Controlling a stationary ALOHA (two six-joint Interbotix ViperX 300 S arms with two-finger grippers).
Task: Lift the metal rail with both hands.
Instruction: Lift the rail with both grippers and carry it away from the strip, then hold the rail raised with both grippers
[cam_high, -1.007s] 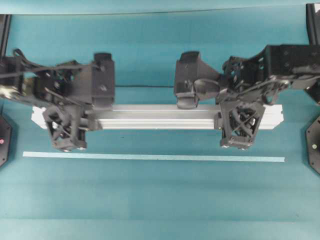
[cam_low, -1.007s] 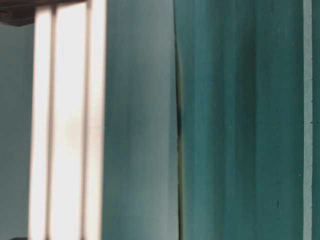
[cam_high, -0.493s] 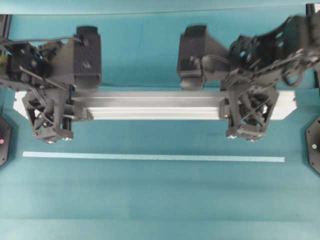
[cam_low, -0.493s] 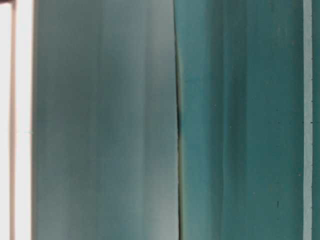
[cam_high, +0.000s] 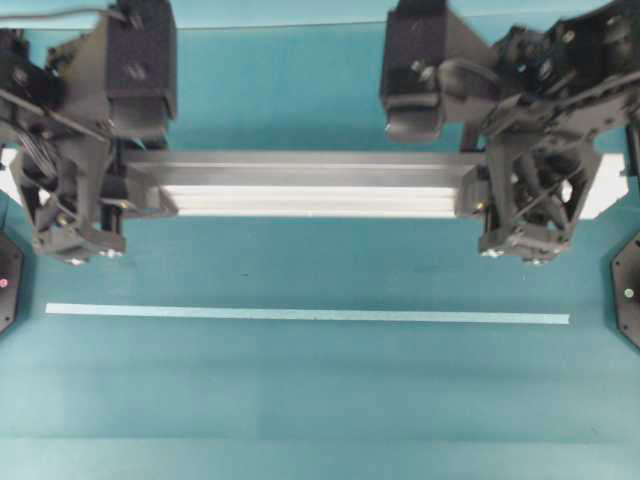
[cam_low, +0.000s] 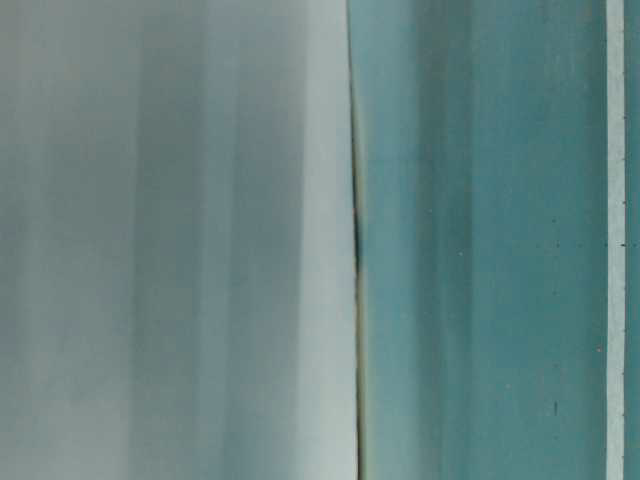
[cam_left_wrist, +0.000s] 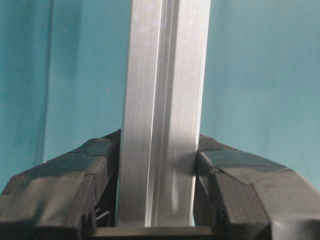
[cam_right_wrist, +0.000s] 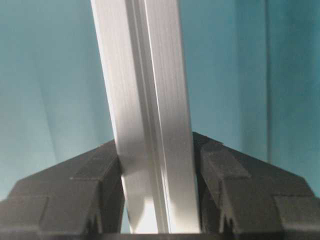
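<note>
Spanning both grippers, metal rail (cam_high: 310, 185), tape strip (cam_high: 300, 315) lying parallel nearby on teal table (cam_high: 320, 400)

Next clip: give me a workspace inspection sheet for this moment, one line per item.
Surface: teal table, bare in front.
Job's things: metal rail level, spanning between both arms, each end clamped.
Clutter: pale-green tape strip lying flat, parallel to the rail, untouched.
Grippers: left pincer shut on the rail; right pincer shut on the rail.
Cables: black cables along the left arm; more on the right arm.
Surroundings: black round bases at both table edges; the table-level view is blurred.
</note>
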